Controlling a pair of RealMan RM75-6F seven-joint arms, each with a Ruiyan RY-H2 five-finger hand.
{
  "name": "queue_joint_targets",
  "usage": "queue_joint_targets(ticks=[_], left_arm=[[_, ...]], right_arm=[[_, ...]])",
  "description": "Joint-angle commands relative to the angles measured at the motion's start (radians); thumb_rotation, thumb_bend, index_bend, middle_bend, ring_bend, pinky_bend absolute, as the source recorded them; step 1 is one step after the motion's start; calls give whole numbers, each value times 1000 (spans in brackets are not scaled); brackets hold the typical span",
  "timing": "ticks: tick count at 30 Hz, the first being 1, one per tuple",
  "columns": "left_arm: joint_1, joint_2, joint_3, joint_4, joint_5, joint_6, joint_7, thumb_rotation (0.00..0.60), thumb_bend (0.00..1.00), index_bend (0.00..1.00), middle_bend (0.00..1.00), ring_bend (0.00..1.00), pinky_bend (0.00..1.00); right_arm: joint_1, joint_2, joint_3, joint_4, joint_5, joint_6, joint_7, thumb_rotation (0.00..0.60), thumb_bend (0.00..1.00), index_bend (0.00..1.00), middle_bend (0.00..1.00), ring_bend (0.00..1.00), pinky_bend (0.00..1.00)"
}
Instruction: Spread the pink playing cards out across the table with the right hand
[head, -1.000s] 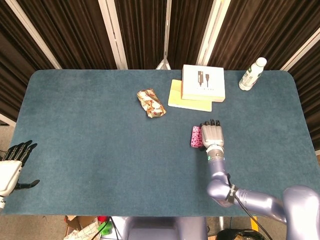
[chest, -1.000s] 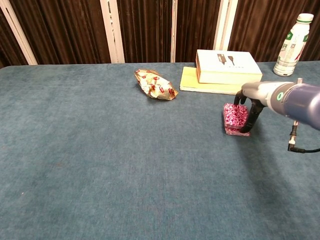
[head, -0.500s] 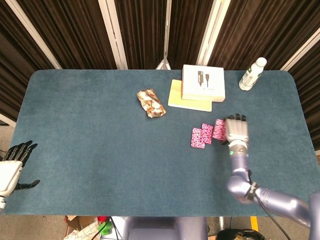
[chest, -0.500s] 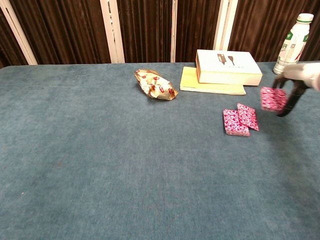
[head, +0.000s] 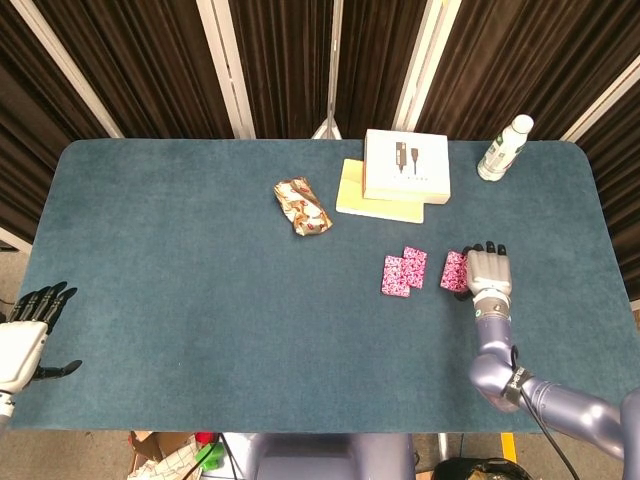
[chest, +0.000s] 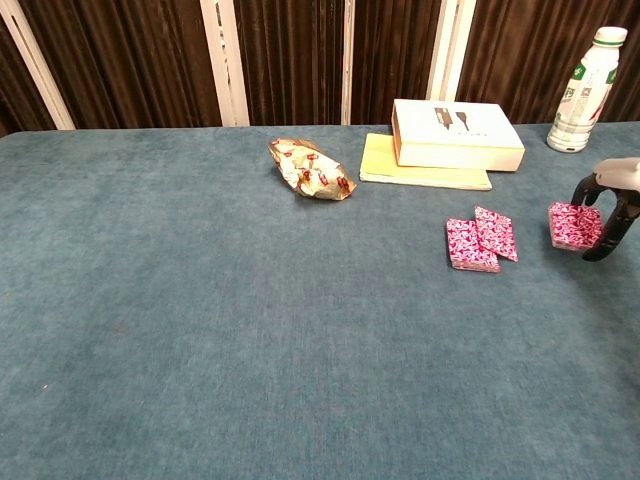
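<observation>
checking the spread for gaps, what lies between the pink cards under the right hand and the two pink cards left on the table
Bare blue felt: in both views a strip of blue table separates the pink cards at the right hand from the overlapping pink pair.

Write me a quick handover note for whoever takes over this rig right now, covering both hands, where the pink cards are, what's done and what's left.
Right hand: down at the table's right side, fingers on a small clump of pink cards; whether it grips them or only presses them is unclear.
Left hand: idle off the table's near left corner, fingers apart, holding nothing.
Cards: the main stack sits in front of the yellow pad, with one loose card overlapping its right edge; the clump lies apart, further right.
Done: the spread is started, three patches in a rough row.
Left: most cards look bunched in the stack; fan them out, probably with more sideways sweeps.
</observation>
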Motion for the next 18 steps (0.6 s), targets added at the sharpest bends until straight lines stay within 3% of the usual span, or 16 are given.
queue_joint_targets(ticks=[1,5,18], left_arm=[[0,0,0,1,0,0,-2,600,8,0,0,0,0],[0,2,1,2,1,-2,-4,600,9,0,0,0,0],[1,5,3,2,8,2,-10,600,9,0,0,0,0]], right_arm=[[3,0,-6,-3,6,0,-9,600,397,173,16,0,0],[15,7,-19,-16,38,9,-47,600,398,12,0,0,0],[29,30,-20,-91,76,49,-77,600,398,0,0,0,0]])
